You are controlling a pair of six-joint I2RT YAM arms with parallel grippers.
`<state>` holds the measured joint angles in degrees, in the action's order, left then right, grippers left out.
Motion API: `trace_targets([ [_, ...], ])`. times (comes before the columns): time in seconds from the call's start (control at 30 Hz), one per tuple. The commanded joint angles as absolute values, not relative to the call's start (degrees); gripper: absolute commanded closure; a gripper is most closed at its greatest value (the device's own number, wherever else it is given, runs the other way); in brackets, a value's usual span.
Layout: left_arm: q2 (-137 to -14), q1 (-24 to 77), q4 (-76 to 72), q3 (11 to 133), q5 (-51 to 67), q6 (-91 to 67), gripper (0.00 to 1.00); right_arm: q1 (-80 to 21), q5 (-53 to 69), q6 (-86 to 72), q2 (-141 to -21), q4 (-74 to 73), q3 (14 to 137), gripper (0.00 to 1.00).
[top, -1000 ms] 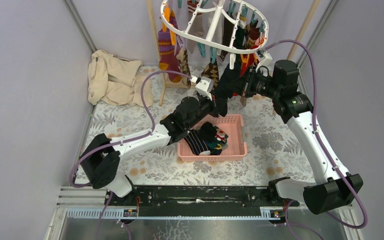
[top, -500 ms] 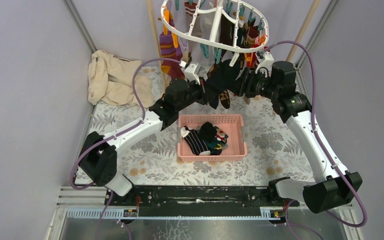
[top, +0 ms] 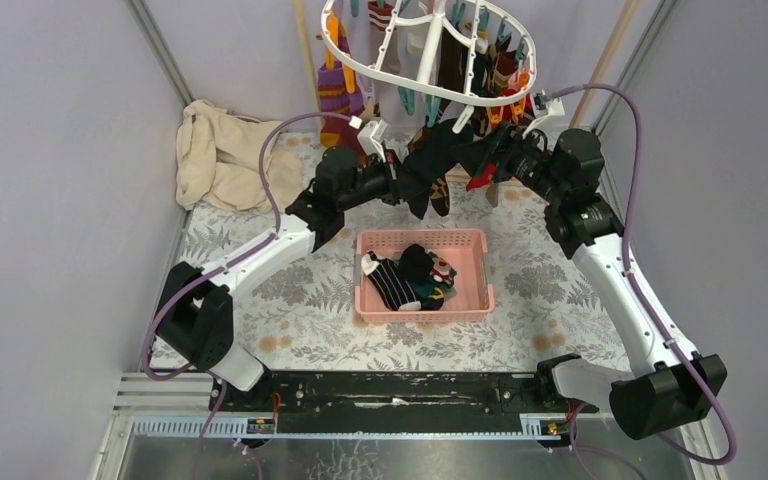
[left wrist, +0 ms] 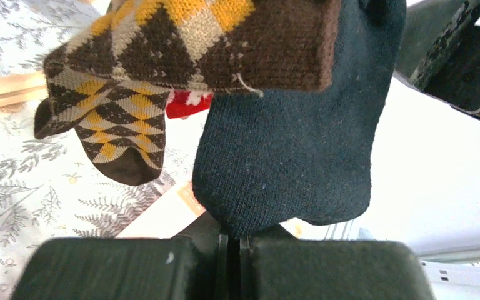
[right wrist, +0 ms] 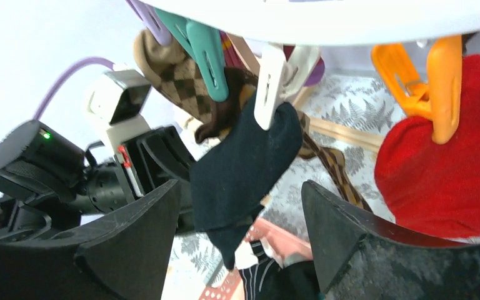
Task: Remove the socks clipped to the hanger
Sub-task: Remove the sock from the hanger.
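Observation:
The white oval hanger [top: 430,62] hangs at the top centre, with socks [top: 340,95] clipped round its rim. A black sock [right wrist: 244,165] hangs from a white clip [right wrist: 269,87]. My left gripper [left wrist: 232,240] is shut on that sock's [left wrist: 287,144] lower end, just below a brown argyle sock [left wrist: 187,44]. My right gripper [right wrist: 240,194] stands open, its fingers either side of the black sock without touching it. A red sock [right wrist: 444,175] hangs from an orange clip [right wrist: 440,87] to its right. In the top view, both grippers meet under the hanger: the left gripper [top: 407,182] and the right gripper [top: 492,152].
A pink slotted basket [top: 476,292] holding several loose socks [top: 410,275] sits on the floral cloth below the grippers. A beige cloth [top: 225,155] lies at the back left. Wooden poles [top: 306,50] stand behind the hanger. Grey walls close in on both sides.
My left arm shifted slightly to the left at the hanging socks. My right gripper opened from shut and drew back slightly to the right.

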<state>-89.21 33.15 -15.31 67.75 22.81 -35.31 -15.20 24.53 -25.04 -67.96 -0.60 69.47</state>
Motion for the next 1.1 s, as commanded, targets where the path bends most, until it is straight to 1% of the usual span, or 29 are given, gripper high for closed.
trace_targets([
  [0.0, -88.23, 32.31, -14.24, 69.16, 29.27, -38.32, 1.00, -14.94, 23.82, -30.62, -67.07, 15.93, 66.62, 0.26],
  [0.1, -88.00, 31.93, -14.43, 68.95, 31.98, -39.92, 1.00, -14.94, 24.07, -34.05, -68.00, 23.32, 64.63, 0.32],
  [0.17, -87.77, 31.74, -14.56, 68.80, 33.54, -40.96, 1.00, -14.94, 23.11, -35.11, -68.76, 24.86, 64.31, 0.36],
  [0.27, -87.54, 31.48, -14.95, 68.49, 36.15, -42.46, 1.00, -14.94, 21.91, -35.97, -69.78, 26.96, 63.78, 0.37],
  [0.4, -87.32, 30.92, -17.04, 67.66, 38.68, -45.25, 1.00, -14.90, 20.07, -36.29, -70.74, 27.69, 64.08, 0.37],
  [0.5, -87.39, 30.30, -20.18, 66.70, 40.80, -48.17, 1.00, -14.94, 18.77, -35.99, -71.73, 25.26, 65.82, 0.37],
  [0.73, -87.49, 29.15, -28.73, 64.21, 45.22, -55.58, 1.00, -14.84, 15.73, -35.23, -71.83, 23.50, 65.71, 0.30],
  [1.07, -89.27, 28.26, -40.37, 60.49, 50.00, -65.80, 1.00, -14.59, 18.38, -38.34, -74.08, 33.98, 62.81, 0.32],
])
